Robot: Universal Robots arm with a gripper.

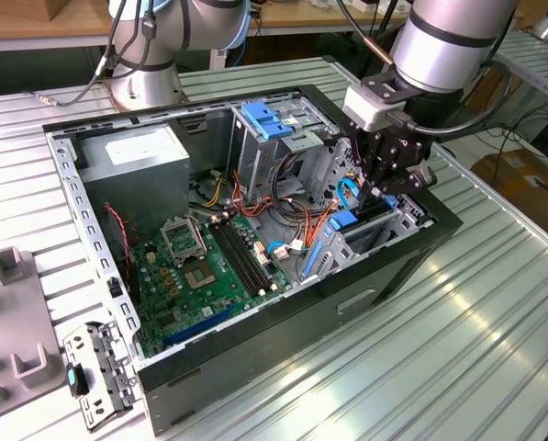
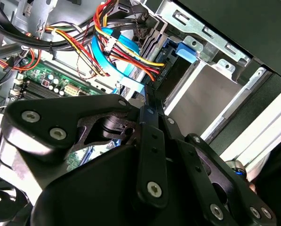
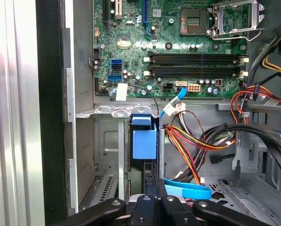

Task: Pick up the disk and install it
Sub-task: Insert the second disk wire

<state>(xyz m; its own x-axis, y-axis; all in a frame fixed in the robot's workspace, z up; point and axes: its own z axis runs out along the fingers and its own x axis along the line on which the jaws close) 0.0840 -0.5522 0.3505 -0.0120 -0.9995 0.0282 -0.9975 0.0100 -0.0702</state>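
The disk [image 3: 144, 141] stands on edge in the drive cage [image 1: 397, 220] at the open computer case's corner on the exterior view's right. From above I see its blue plastic rail and a dark edge beneath it. In the exterior view that blue rail [image 1: 344, 220] shows low in the cage beside the cables. My gripper [image 1: 376, 188] reaches down into the cage right over the disk. In both wrist views its black fingers [image 2: 147, 108] lie pressed together. The gripper [image 3: 150, 201] hovers at the disk's end; whether it touches is hidden.
The case [image 1: 255, 367] lies open on a ribbed metal table. Inside are a green motherboard [image 1: 209, 266], a grey power supply [image 1: 131, 161], a blue latch [image 1: 269, 119] on the upper cage, and orange, yellow and blue cables [image 3: 192, 146] beside the bay. A loose bracket [image 1: 95, 372] lies outside.
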